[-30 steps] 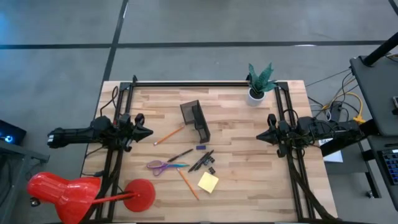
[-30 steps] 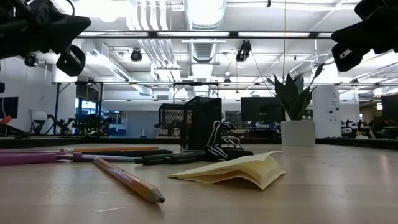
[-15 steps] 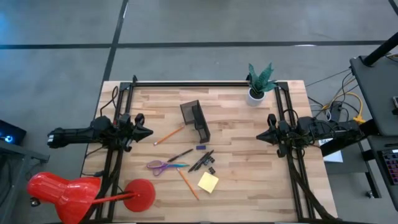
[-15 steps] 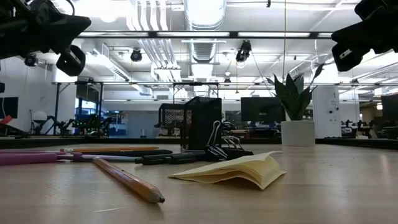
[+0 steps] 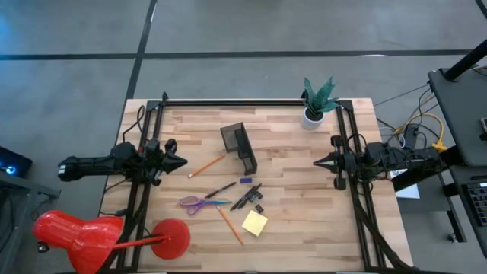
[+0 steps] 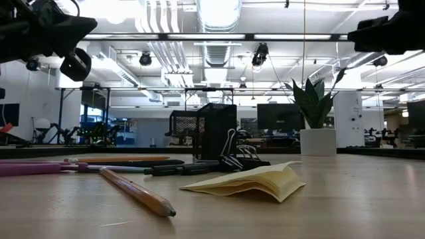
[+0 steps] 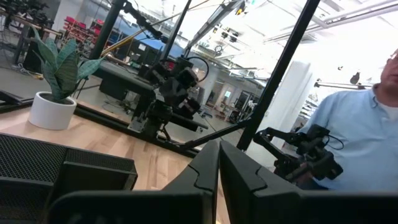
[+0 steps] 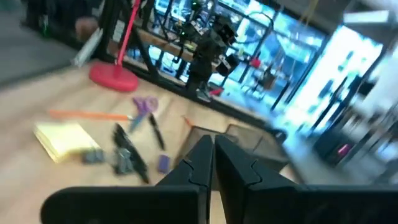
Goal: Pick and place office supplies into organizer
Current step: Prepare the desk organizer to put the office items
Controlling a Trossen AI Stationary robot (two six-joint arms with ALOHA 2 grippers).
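Note:
The black mesh organizer [image 5: 239, 146] stands at the table's middle, toward the far side. Nearer lie purple-handled scissors [image 5: 199, 202], two orange pencils [image 5: 207, 164] [image 5: 230, 225], black pens [image 5: 247, 196], a yellow sticky-note pad [image 5: 255, 222] and two small black clips [image 5: 259, 208]. My left gripper [image 5: 183, 161] hovers level at the table's left side, shut and empty, pointing toward the organizer. My right gripper [image 5: 316, 163] hovers level at the right side, also shut and empty, as its wrist view [image 8: 212, 155] shows.
A red desk lamp [image 5: 76, 236] with a round base [image 5: 171, 237] stands at the near left corner. A potted plant [image 5: 316, 103] stands at the far right. Black frame rails [image 5: 251, 101] run along the table's sides. A person in a light blue shirt [image 7: 354, 137] sits beyond the right side.
My right gripper has rolled about its own pointing line while staying in place and shut; it looks narrower from above now. Nothing on the table has moved.

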